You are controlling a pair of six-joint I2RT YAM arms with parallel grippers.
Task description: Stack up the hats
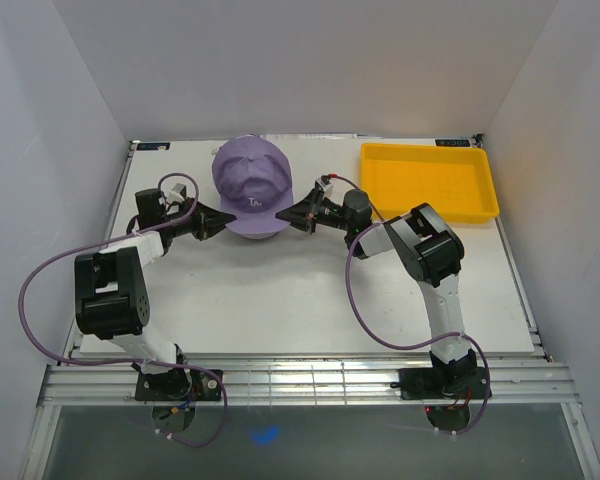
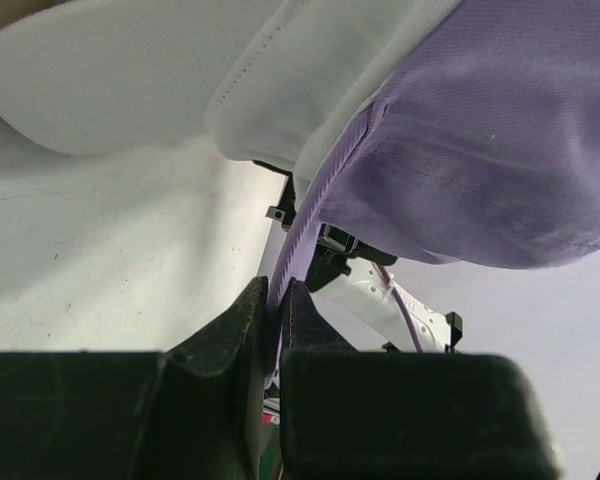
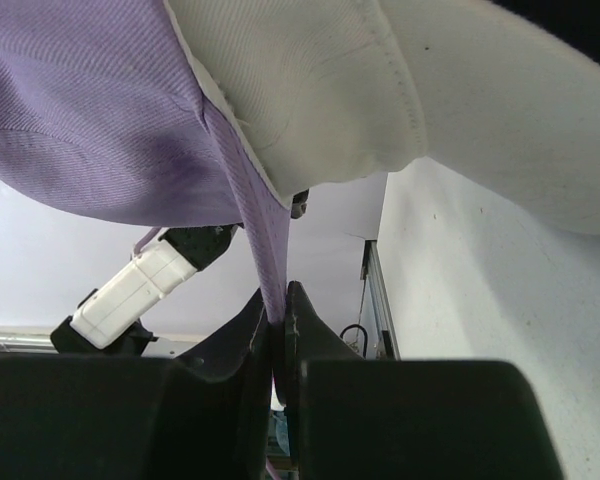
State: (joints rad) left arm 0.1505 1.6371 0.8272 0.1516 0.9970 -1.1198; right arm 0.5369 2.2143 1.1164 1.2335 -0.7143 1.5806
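A purple hat (image 1: 252, 185) hangs at the back middle of the table, held from both sides by its lower edge. My left gripper (image 1: 223, 218) is shut on its left rim, and the left wrist view shows the purple fabric (image 2: 480, 150) pinched between the fingers of that gripper (image 2: 277, 300). My right gripper (image 1: 283, 215) is shut on the right rim, with the purple band (image 3: 265, 240) running down into its closed gripper (image 3: 280, 305). A white hat (image 1: 257, 237) lies directly beneath the purple one; its brim (image 2: 130, 80) and crown (image 3: 380, 90) show in both wrist views. Other hats are hidden.
A yellow tray (image 1: 430, 185) sits at the back right of the white table (image 1: 310, 300). White walls close in the back and both sides. Purple cables loop beside each arm.
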